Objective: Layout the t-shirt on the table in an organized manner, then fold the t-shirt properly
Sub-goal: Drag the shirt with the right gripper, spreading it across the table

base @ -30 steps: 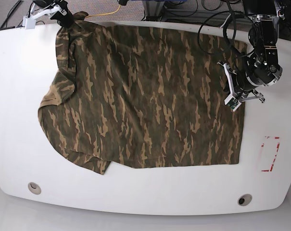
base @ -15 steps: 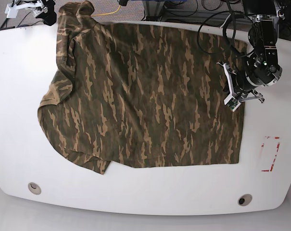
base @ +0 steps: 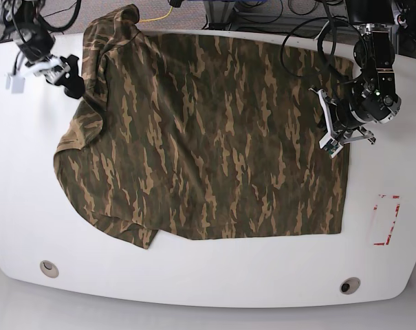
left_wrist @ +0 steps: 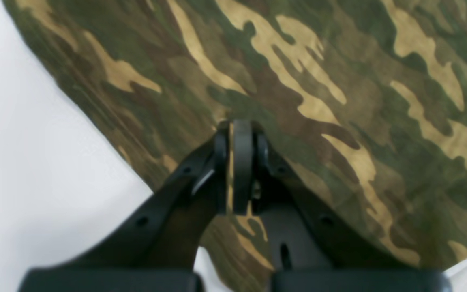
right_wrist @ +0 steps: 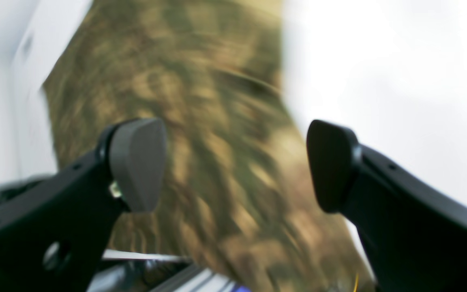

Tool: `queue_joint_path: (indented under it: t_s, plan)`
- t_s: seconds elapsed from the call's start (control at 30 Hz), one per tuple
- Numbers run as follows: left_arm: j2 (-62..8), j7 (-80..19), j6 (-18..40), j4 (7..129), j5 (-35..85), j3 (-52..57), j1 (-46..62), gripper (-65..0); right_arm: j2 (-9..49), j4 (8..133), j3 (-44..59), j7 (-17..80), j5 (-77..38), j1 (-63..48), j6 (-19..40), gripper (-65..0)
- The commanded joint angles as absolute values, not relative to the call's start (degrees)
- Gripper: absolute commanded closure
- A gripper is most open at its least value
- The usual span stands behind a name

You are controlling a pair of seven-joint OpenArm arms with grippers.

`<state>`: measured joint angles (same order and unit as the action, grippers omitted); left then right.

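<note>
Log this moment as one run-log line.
left gripper: shut, empty, above t-shirt edge | right gripper: open, empty | t-shirt: spread on table

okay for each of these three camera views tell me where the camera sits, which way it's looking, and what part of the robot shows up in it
Base: overhead, facing down on the table and the t-shirt; both arms show.
Left wrist: behind the left end effector, looking along its fingers, shut above the t-shirt's edge.
Right wrist: behind the right end effector, open, blurred t-shirt beyond.
Shared: all three show the t-shirt; base also shows both end effectors.
</note>
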<state>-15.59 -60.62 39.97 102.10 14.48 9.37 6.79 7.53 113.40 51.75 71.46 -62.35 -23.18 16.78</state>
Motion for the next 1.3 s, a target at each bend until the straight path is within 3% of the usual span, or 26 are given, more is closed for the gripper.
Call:
queue_joint_path:
  t_s: [0.0, 0.4, 0.9, 1.0, 1.23, 1.27]
  plan:
    - [-16.2, -59.7, 40.0, 103.0, 14.9, 9.7, 5.8, -0.4, 11.0, 112.3, 48.7, 71.3, -57.2, -19.9, 16.9, -52.5]
    - [-16.3, -59.7, 40.0, 103.2, 14.9, 9.8, 5.5, -0.4, 21.2, 107.0, 26.2, 67.9, -39.6, -15.8, 23.9, -52.5]
    - [-16.3, -59.7, 40.0, 103.0, 14.8, 9.8, 5.5, -0.4, 18.2, 100.0, 24.6, 63.3, -22.5, -15.3, 39.1, -50.1]
    - [-16.3, -59.7, 40.0, 103.0, 14.8, 9.8, 5.5, -0.4, 18.2, 99.2, 24.7, 63.3, -22.8, -15.3, 39.8, -42.5]
    - [-16.3, -59.7, 40.0, 103.0, 14.8, 9.8, 5.5, -0.4, 18.2, 99.1, 24.7, 63.3, -24.3, -15.5, 39.5, -1.9]
    - [-16.3, -59.7, 40.0, 103.0, 14.8, 9.8, 5.5, -0.4, 18.2, 99.3, 24.8, 63.3, -24.3, -15.5, 39.4, 0.0]
